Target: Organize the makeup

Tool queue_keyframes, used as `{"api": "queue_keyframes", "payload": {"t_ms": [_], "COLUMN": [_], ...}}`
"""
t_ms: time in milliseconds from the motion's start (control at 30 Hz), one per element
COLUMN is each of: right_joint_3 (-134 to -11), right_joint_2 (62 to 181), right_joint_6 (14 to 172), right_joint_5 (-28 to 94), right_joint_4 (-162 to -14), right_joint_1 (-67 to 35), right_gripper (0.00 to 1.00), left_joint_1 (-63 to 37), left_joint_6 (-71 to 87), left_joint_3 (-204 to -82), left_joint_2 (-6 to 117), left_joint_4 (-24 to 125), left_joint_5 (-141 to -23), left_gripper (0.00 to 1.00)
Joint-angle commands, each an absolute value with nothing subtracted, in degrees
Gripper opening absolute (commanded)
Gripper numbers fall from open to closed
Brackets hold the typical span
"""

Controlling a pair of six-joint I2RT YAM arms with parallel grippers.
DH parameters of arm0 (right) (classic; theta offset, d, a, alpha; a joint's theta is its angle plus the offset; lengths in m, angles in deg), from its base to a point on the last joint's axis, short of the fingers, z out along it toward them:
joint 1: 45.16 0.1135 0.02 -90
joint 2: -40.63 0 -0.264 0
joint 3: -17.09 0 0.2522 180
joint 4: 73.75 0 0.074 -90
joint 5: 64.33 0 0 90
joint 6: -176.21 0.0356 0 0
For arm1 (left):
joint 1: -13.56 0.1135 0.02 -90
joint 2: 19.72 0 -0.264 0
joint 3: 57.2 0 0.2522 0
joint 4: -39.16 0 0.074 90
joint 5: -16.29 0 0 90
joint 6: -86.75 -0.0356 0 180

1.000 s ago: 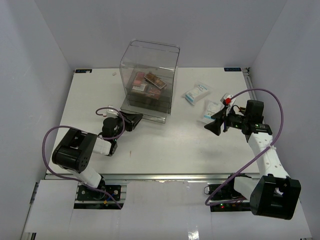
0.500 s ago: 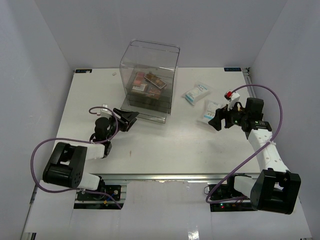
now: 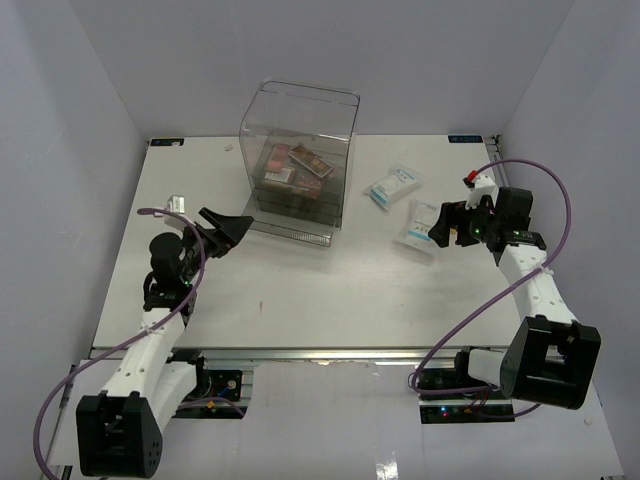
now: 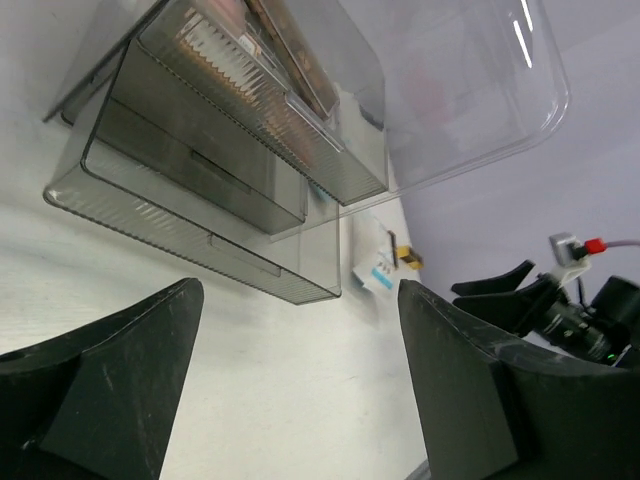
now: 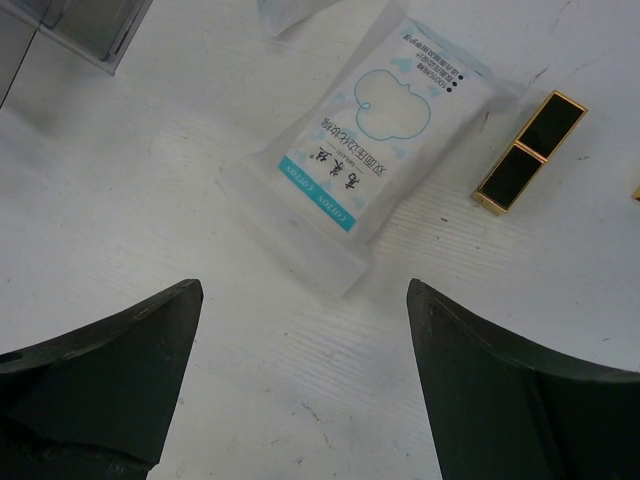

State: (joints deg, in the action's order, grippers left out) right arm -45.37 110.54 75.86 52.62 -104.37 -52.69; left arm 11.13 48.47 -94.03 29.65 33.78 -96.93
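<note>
two white-and-blue packets (image 3: 393,186) (image 3: 422,226), one gold-black tube (image 5: 528,152), one clear box (image 3: 300,150), left pincer (image 4: 298,287) and right pincer (image 5: 305,287) wide, empty

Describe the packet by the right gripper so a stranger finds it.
Right of the big clear box sit two white-and-blue packets. The target packet is the one farther from the box, just ahead of the right gripper. Unlike the other packet, it has a black-and-gold tube lying beside it.
</note>
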Motion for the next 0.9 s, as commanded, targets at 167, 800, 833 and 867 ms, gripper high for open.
{"api": "queue_keyframes", "payload": {"t_ms": [167,800,833,867], "right_joint_3": [-49.18,-59.73,-60.66,-61.16], "right_joint_2": [113.04,130.97,132.32,133.2], "right_joint_6": [79.52,83.92,83.93,83.93], "right_joint_5": [52.93,55.58,55.67,55.72], "right_joint_4": [-102.28,-103.35,-103.62,-103.7], "right_joint_1": [-53.42,-53.6,-53.6,-53.6], "right_gripper": [0.89,0.84,0.84,0.83], "left_joint_1": [11.54,11.54,11.54,11.54], "left_joint_6": [22.18,15.61,15.59,15.47], "left_joint_3": [-105.11,-105.59,-105.59,-105.59], "left_joint_2": [25.52,22.27,22.21,22.22], "left_joint_4": [57.3,59.22,59.25,59.25], "left_joint_5": [-96.15,-94.92,-94.84,-94.71], "left_gripper": [0.9,0.91,0.91,0.91]}}
